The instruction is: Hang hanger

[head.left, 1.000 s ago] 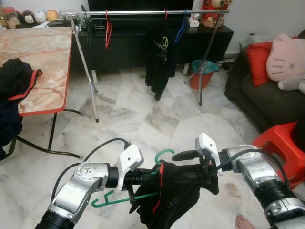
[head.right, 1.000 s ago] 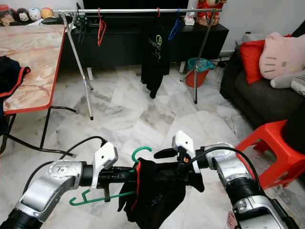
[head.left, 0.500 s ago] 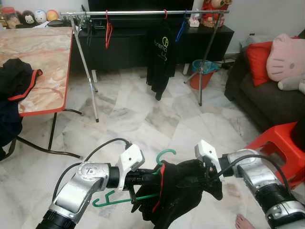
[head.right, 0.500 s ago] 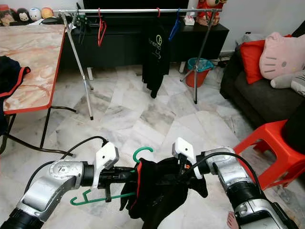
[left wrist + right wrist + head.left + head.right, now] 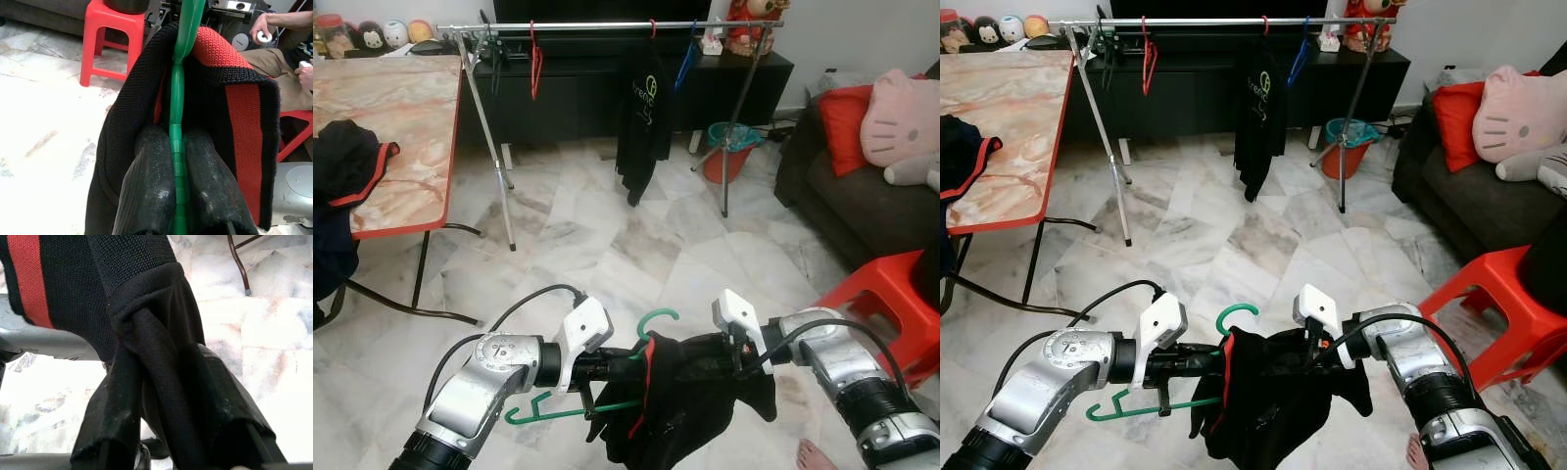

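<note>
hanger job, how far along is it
Done: the black garment is partly on the green hanger. In hand: the left gripper pinches the hanger, and the right gripper holds a fold of the cloth. Left: getting the garment fully onto the hanger, carrying it to the clothes rail across the room and hooking it on.

We are standing in the living room of a home. White marble tiles are covering the floor. A dark sofa is sitting at the right, carrying a red cushion and a pink cat-faced plush pillow. A low black TV cabinet is running along the far wall, and a metal clothes rack is standing in front of it with a black shirt hanging from it. A folding table with a marble-patterned tabletop is standing at the left, with small plush toys lining up beyond it. A red plastic stool is sitting near the sofa.
</note>
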